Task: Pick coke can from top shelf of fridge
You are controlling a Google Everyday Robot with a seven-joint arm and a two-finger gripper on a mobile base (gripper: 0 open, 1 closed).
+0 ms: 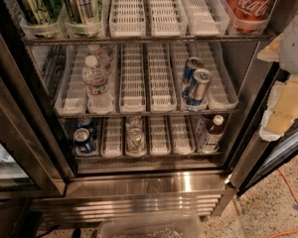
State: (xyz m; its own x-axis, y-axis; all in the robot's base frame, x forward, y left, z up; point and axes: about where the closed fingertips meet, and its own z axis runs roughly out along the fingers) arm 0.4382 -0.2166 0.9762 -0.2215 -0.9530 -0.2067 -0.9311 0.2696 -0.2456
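The fridge (139, 185) stands open in front of me. The coke can (248, 4), red with white script, stands in the rightmost lane of the top shelf (154, 38), at the frame's upper right; its top is cut off. My gripper (294, 38) shows as a pale grey body with two open, yellowish-tan fingers at the right edge, just right of and slightly below the can, apart from it. Two tall green cans (35, 4) stand at the shelf's left end. The middle lane trays (164, 9) hold nothing.
The middle rack holds water bottles (97, 81) and two blue-and-silver cans (196, 86). The lower rack has cans (134, 139) and a small bottle (212, 132). The open door is at right. A clear bin (149, 227) and an orange cable (294, 207) lie on the floor.
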